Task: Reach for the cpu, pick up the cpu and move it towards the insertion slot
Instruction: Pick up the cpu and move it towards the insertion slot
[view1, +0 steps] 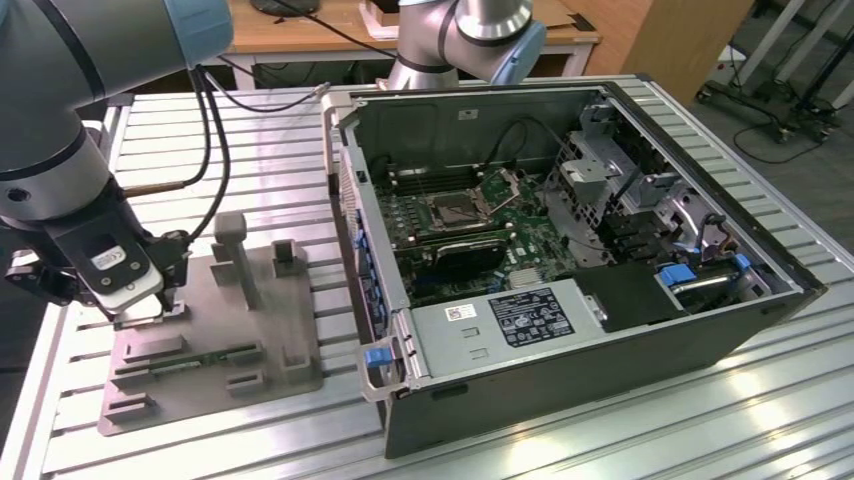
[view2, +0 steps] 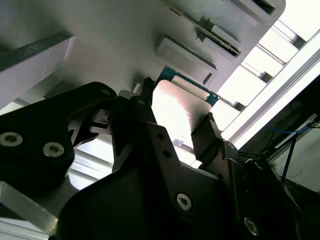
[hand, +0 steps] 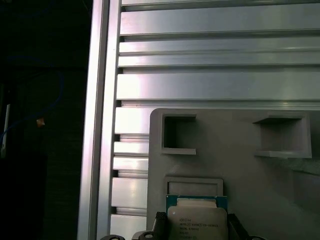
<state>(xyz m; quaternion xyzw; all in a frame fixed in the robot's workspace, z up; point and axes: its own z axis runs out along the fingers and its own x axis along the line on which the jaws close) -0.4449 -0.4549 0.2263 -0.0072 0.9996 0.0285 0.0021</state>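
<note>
The cpu (view2: 180, 112) is a flat square chip with a shiny metal top and a green edge, also seen in the first wrist view (hand: 197, 222). My gripper (view2: 175, 110) has one black finger (view2: 145, 97) against each of two opposite edges of the chip, just over the grey fixture (view1: 214, 360). In the exterior view my gripper (view1: 147, 305) sits low at the fixture's corner on the exterior view's left. The insertion slot (view1: 447, 212) is a metal-framed socket on the green motherboard inside the open computer case (view1: 561, 340), well to the exterior view's right of the gripper.
The grey fixture carries upright posts (view1: 234, 255) and a thin green circuit strip (view1: 187, 362). A black card (view1: 467, 258) stands just in front of the socket. Cables (view1: 214, 130) hang from the arm. The ribbed aluminium table (view1: 667, 430) runs all around.
</note>
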